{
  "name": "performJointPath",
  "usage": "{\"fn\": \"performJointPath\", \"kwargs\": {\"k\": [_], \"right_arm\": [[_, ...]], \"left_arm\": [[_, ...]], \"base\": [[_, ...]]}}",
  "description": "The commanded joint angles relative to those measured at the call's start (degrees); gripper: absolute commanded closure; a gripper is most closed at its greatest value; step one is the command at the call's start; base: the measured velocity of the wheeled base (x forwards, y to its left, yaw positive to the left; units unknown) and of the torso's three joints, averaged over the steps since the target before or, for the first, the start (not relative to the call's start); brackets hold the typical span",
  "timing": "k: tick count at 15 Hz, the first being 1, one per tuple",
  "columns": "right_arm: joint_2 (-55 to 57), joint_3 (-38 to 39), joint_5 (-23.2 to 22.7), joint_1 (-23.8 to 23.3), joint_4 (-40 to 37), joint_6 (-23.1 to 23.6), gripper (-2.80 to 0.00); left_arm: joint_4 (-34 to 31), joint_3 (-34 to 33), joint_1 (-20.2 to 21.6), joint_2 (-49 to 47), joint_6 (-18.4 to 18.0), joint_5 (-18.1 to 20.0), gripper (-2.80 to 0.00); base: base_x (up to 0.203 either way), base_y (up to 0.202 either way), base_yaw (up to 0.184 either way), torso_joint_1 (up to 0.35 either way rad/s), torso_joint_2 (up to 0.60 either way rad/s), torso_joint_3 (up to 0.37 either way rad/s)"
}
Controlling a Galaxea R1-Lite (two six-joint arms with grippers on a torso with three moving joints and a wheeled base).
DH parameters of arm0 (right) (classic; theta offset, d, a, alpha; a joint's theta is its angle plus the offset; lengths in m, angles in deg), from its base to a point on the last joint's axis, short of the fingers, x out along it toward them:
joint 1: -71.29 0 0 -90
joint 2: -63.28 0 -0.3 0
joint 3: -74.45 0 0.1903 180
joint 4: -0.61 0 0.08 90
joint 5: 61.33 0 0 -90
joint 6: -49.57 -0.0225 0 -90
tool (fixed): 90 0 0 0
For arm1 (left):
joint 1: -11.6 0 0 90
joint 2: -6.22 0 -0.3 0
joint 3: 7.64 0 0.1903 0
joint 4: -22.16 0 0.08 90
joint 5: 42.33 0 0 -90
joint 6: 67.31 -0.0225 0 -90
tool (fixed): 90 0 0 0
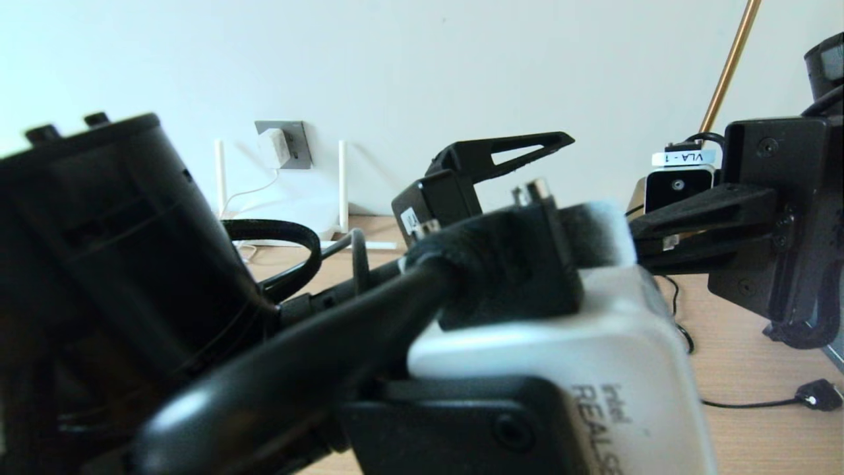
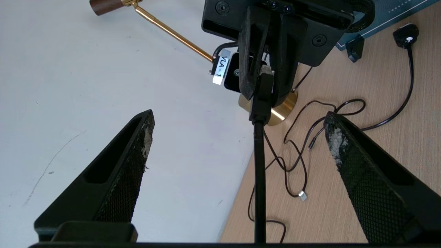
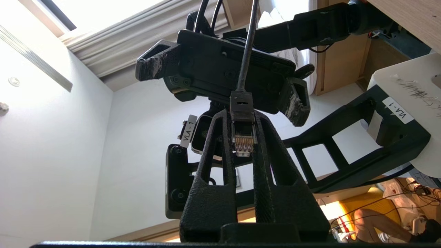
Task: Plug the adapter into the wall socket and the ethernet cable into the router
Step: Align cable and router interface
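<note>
My right gripper (image 3: 241, 115) is shut on the clear plug of the ethernet cable (image 3: 243, 137), gold contacts facing the camera. The black cable (image 2: 259, 172) runs from that plug straight between the wide-apart fingers of my open left gripper (image 2: 239, 115), touching neither finger. In the head view the right gripper (image 1: 643, 241) is at the right, facing the left gripper's upper finger (image 1: 521, 146). At the back, the white adapter (image 1: 273, 148) sits in the grey wall socket (image 1: 298, 142). The white router (image 1: 300, 208) stands below it, its antennas (image 1: 342, 185) upright.
A brass lamp base (image 2: 287, 105) and its rod (image 2: 172, 32) stand by the wall behind the right gripper. Thin black cords with a metal tip (image 2: 302, 195) and a black plug (image 1: 817, 394) lie looped on the wooden table. A teal base (image 2: 379, 17) is nearby.
</note>
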Motion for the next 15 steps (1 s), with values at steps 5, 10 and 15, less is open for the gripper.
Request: {"fn": "performJointPath", "kwargs": {"k": [5, 10, 15], "right_arm": [[0.0, 0.0, -0.5, 0.1, 0.0, -0.4, 0.00], [0.4, 0.0, -0.4, 0.1, 0.0, -0.3, 0.00], [0.3, 0.0, -0.4, 0.1, 0.0, -0.3, 0.00]], "left_arm": [[0.0, 0.0, 0.0, -0.2, -0.3, 0.0, -2.80], [0.0, 0.1, -0.8, 0.0, -0.1, 0.1, 0.00], [-0.2, 0.4, -1.8, -1.2, -0.1, 0.1, 0.00]], "base": [[0.000, 0.000, 0.000, 0.000, 0.00, 0.000], [0.000, 0.000, 0.000, 0.000, 0.00, 0.000], [0.000, 0.000, 0.000, 0.000, 0.00, 0.000]]}}
